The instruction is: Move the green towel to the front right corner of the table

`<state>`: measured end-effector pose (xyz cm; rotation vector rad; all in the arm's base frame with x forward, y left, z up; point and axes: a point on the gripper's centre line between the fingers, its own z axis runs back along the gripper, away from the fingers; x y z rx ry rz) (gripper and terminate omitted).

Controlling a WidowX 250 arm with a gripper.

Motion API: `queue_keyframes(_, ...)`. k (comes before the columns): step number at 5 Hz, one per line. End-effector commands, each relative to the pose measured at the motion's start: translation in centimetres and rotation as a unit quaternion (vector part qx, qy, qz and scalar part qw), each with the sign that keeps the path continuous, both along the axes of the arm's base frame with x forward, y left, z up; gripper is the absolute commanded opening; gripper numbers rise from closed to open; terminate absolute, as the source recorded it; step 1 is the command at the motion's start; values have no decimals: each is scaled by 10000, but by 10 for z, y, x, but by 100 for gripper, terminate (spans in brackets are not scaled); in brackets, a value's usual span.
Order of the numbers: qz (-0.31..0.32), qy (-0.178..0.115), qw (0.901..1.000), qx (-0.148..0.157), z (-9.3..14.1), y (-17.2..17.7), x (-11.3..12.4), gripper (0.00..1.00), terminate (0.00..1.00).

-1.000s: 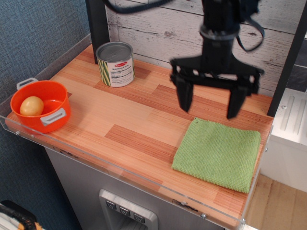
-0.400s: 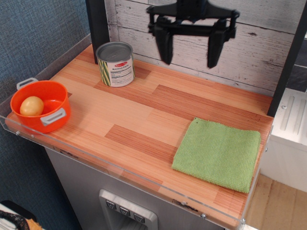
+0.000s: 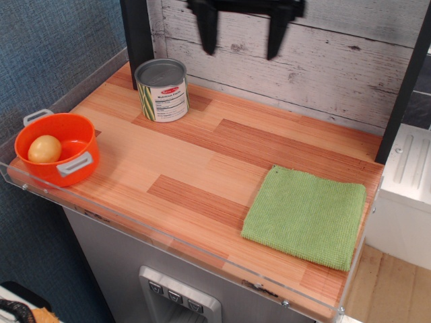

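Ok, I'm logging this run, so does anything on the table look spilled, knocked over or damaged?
Nothing stands out. The green towel lies flat at the front right, the tin can stands upright, and the orange pot holds its yellowish round item.

- The gripper (image 3: pixel 242 37) is showing as matte black, cut off by the top edge.
- Two flat, tapering black fingers (image 3: pixel 208 30) are hanging from a black crossbar.
- No cables, screws or markings are showing.
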<state>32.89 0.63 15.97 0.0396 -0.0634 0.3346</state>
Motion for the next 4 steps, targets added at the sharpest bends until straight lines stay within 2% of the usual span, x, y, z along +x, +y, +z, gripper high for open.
queue_keyframes(1, 1099, -277, 9936, -10, 43, 66, -17, 100, 0)
queue_keyframes(2, 1427, -397, 9890, 5, 49, 89, -27, 100, 0)
queue_keyframes(3, 1427, -397, 9890, 5, 49, 89, -27, 100, 0)
queue_keyframes(4, 1427, -397, 9890, 5, 49, 89, -27, 100, 100)
